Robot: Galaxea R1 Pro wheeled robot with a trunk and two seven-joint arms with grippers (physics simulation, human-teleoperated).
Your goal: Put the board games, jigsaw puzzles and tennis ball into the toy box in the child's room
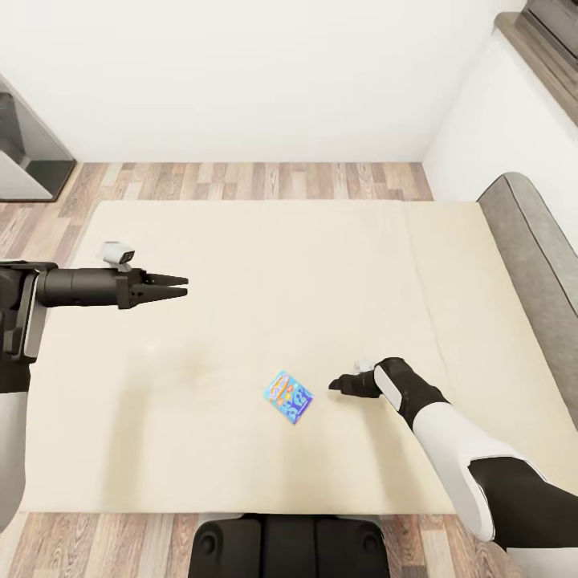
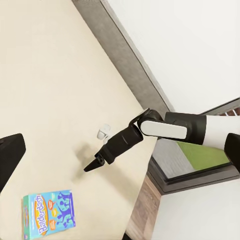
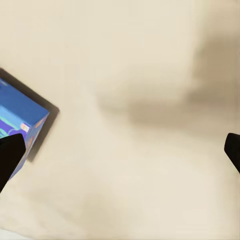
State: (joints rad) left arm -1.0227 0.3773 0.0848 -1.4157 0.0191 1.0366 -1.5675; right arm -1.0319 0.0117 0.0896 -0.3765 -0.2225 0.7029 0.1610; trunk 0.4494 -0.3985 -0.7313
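Blue game (image 1: pixel 288 396) flat on bed (image 1: pixel 241 265), near edge. My right tool (image 1: pixel 335 384) just right of it, low, spread wide. Left tool (image 1: pixel 175 287) far left, narrow. Should straddle box edges squarely, then close.

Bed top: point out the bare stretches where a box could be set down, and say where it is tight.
The beige two-part mattress is bare from the wall-side edge down to the left gripper, and across to the grey padded headboard. It is tight near the front edge, where the right gripper sits beside the small flat blue printed game box.
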